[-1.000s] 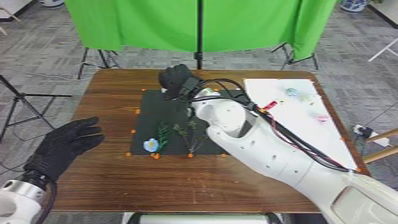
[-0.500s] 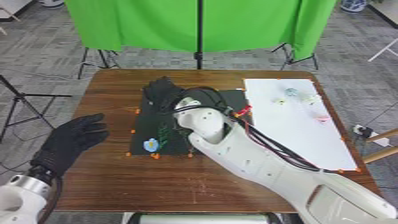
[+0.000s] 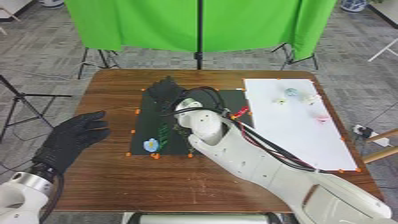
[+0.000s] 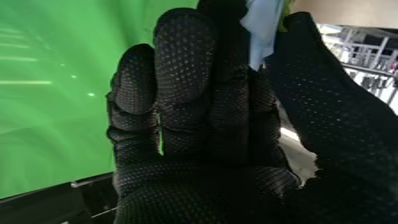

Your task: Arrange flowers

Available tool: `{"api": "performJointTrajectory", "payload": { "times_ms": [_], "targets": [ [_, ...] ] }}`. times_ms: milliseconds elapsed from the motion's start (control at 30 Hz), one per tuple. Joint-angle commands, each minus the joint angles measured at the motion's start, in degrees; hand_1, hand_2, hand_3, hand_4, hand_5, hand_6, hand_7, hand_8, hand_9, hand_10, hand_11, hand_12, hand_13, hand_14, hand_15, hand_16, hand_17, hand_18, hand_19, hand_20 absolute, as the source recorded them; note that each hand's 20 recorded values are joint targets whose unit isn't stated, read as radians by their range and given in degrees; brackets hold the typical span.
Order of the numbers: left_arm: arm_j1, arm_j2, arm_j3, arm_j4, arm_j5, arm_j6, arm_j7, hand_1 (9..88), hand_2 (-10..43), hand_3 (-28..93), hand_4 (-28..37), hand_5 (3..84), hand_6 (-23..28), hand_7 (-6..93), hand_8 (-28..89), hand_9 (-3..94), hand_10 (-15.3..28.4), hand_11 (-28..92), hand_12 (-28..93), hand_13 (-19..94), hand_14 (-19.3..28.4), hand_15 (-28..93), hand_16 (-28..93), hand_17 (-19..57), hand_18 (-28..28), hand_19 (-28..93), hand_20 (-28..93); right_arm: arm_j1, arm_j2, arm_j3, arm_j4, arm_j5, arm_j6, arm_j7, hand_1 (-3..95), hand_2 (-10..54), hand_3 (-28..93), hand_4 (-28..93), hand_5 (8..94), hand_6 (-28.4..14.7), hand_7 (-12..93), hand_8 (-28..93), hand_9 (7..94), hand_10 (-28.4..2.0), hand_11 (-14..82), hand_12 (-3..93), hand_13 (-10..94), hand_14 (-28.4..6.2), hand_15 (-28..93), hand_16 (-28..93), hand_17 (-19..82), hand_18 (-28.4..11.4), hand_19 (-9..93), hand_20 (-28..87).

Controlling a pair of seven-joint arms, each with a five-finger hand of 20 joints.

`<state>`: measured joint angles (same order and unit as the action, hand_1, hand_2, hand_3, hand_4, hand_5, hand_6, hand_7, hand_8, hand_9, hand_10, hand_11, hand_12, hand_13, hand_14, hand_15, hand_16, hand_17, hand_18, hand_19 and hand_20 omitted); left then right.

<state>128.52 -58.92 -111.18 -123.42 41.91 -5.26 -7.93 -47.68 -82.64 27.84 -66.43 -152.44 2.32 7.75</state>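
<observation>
With our right hand point(image 3: 165, 92) we're pinching one pale blue flower point(image 4: 260, 31) above the black mat point(image 3: 201, 145), where one blue flower point(image 3: 151, 145) is lying; four, blue point(image 3: 291, 92), yellowish point(image 3: 281, 101), whitish point(image 3: 312, 99), pink point(image 3: 322, 118), are lying on white paper point(image 3: 306, 145); our left hand's point(image 3: 69, 140) fingers are hanging loose

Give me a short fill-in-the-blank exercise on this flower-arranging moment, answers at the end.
The right hand has a pale ____ thing between its thumb and fingers. The pink flower lies on the ____ sheet. A ____ curtain hangs beyond the table.

Missing words: blue; white; green.
</observation>
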Motion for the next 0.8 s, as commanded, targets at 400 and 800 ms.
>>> {"api": "performJointTrajectory", "payload": {
  "times_ms": [400,800],
  "targets": [
    [-0.3,0.88,1.07,0.95,-0.32,-0.36,-0.16,25.9,6.5,76,-27.6,35.7,6.6,31.1,-15,31.5,15.8,40,13,26,17.8,56,-7,-6.5,23.0,61,4,-2.7,-1.0,1.0,-0.2,-3.8,-4.8,2.3,43.0,-6.8,80,-28,63.0,0.6,49,-13,81.7,-4.1,20.6,38.7,73,-3.1,56,30,31,-15.9,78,42],
    [0.0,0.20,0.79,0.86,-0.06,-0.35,0.06,25.9,6.6,76,-27.7,35.7,6.6,31.2,-15,31.4,15.8,40,13,26,17.9,56,-7,-6.5,23.0,61,4,-0.9,0.1,-0.4,-1.1,0.2,-2.3,5.3,32.7,-6.4,82,-28,62.0,1.4,40,-12,75.6,-6.8,34.9,24.6,71,-3.9,59,29,30,-16.5,78,43]
  ]
}}
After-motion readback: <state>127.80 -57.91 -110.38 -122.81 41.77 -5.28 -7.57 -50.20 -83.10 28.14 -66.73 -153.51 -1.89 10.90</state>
